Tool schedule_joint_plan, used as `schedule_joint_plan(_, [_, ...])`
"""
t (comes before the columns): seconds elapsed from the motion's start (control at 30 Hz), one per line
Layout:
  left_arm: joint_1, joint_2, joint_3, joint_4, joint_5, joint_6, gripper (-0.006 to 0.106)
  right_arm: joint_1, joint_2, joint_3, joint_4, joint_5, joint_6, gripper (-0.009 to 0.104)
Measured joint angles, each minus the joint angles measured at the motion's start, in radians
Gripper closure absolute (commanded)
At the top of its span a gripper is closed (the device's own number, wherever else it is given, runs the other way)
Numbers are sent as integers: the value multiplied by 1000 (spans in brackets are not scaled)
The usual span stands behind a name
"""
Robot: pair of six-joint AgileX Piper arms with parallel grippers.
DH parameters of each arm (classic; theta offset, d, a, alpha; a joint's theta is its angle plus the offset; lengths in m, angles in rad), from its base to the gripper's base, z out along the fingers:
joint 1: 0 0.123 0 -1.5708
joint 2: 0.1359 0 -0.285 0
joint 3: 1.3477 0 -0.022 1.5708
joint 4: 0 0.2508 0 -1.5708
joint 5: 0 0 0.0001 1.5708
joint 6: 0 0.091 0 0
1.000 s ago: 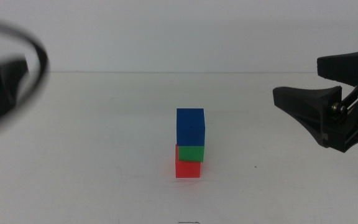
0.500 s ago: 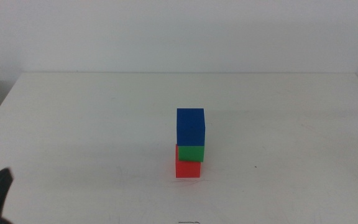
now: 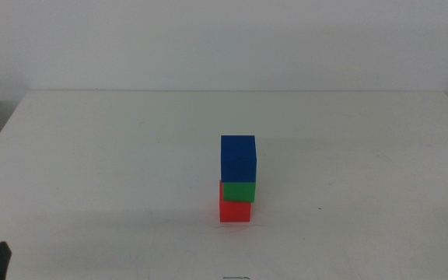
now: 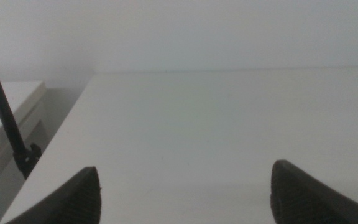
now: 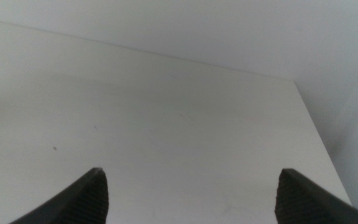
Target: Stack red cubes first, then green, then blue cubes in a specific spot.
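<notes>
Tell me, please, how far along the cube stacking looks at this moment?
It looks done: the red cube sits on the table, the green cube on it and the blue cube on top. Nothing is in hand; the left gripper and right gripper are open over bare table, away from the stack. Nothing visible remains.

No readable text, label, brand, number or sign shows anywhere in these views.

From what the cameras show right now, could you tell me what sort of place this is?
Probably a bare robot test bench: a plain white table against a blank wall, holding only a stack with a blue cube on a green cube on a red cube.
</notes>
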Motion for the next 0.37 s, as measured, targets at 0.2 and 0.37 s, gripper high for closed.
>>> schedule_joint_plan(0.2, [0,-1,35,3,0,0,7,-39,-91,52,-1,13,0,11])
schedule_joint_plan(0.37, [0,-1,48,3,-6,0,7,-44,-146,54,-1,26,0,11])
